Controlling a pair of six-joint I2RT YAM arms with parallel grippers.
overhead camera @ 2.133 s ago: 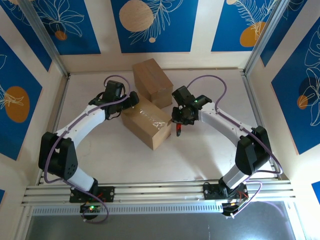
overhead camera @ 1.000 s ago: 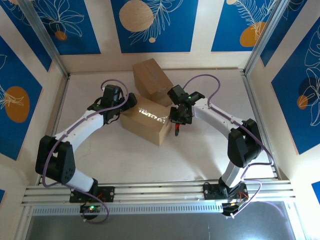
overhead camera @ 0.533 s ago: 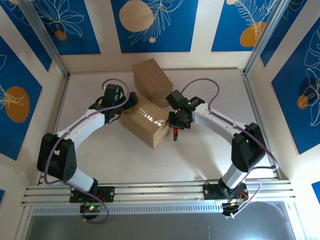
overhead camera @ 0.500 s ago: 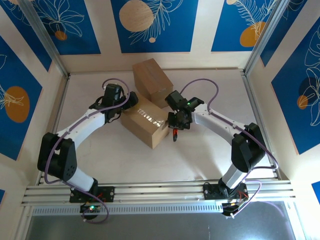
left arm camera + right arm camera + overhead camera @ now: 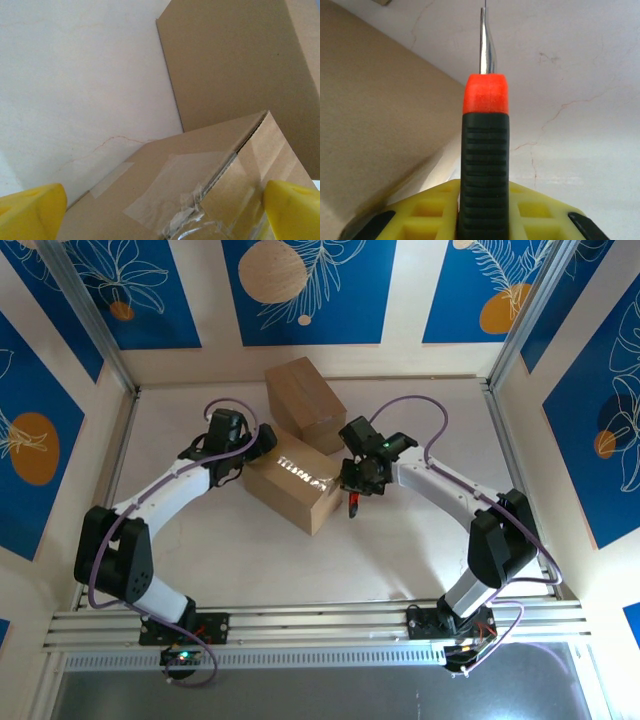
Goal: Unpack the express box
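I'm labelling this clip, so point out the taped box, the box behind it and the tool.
taped box (image 5: 292,478): top view, top face.
rear box (image 5: 305,395): top view, top face.
tool (image 5: 484,165): right wrist view, black ribbed handle.
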